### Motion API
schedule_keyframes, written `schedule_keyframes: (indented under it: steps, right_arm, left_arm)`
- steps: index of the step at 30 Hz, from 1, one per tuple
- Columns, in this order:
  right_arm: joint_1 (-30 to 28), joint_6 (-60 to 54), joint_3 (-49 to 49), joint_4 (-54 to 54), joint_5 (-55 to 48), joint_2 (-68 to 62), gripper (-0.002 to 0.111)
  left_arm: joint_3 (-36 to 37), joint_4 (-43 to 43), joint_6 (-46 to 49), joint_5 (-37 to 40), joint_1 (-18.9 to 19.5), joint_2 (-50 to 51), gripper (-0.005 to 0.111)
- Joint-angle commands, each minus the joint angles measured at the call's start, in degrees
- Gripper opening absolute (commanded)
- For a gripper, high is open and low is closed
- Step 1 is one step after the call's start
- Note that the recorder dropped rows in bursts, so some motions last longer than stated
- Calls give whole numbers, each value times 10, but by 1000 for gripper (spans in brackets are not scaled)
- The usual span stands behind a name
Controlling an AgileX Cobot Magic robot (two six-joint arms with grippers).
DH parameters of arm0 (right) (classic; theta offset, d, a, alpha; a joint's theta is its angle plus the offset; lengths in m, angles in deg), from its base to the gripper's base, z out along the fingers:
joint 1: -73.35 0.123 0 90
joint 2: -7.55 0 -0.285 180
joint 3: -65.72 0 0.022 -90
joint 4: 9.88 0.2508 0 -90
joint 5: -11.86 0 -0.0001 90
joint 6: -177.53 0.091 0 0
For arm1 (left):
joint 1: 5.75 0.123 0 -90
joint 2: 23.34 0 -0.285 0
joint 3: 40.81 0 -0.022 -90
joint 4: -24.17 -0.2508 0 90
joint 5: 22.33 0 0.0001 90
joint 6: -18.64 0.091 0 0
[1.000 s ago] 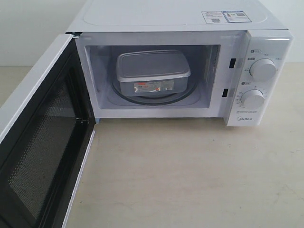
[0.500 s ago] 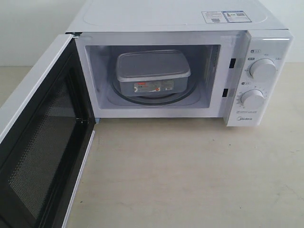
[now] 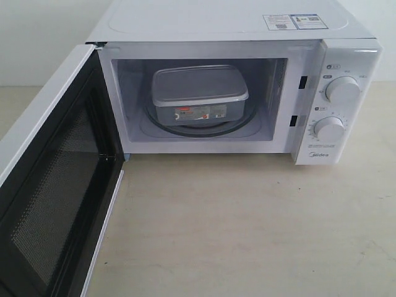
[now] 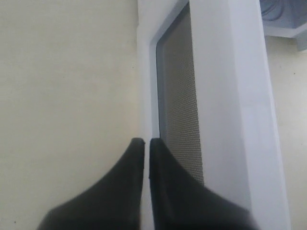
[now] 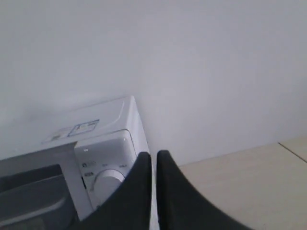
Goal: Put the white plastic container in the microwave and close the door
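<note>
Container [image 3: 199, 94] of white plastic sits inside the microwave [image 3: 204, 21], resting on the glass turntable [image 3: 246, 125] near the middle of the cavity. Its lid is on and its small red-and-white label faces the opening. The door [image 3: 55, 185] is swung wide open to the left of the exterior view, with its black inner frame and mesh [image 3: 52, 204] turned toward the cavity. On the right panel are two round white dials, an upper dial [image 3: 342, 90] and a lower dial [image 3: 328, 129], and stickers [image 3: 295, 21] lie on the top. The microwave stands on a pale desk [image 3: 247, 229].

In the left wrist view the left fingers [image 4: 129, 182] are pressed together with only a thin slit between them, holding nothing. They sit just beside the edge of the door's white frame, by its window; I cannot tell whether they touch it.

In the right wrist view the right fingers [image 5: 177, 196] are likewise together and hold nothing. They are raised near the microwave's right top corner and upper dial, with a plain white wall [image 5: 192, 57] beyond.
</note>
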Motion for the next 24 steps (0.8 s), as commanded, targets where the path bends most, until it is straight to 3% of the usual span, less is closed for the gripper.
schedule_keyframes:
  steps: [1, 5, 11, 16, 24]
  right_arm:
    - [-4, -48, 72, -1, 20, 73, 0]
    - [2, -43, 112, 3, 24, 73, 0]
    - [59, -58, 125, -1, 2, 73, 0]
    - [58, -83, 125, -26, -95, 73, 0]
    - [58, -83, 125, -91, -126, 73, 0]
  left_arm:
    - [-3, -2, 5, -21, -3, -3, 4]
    - [-2, -2, 5, -26, -3, -3, 4]
    - [0, -1, 5, -40, -3, -3, 4]
    - [0, -1, 5, -40, -3, -3, 4]
    - [0, -1, 5, -40, -3, -3, 4]
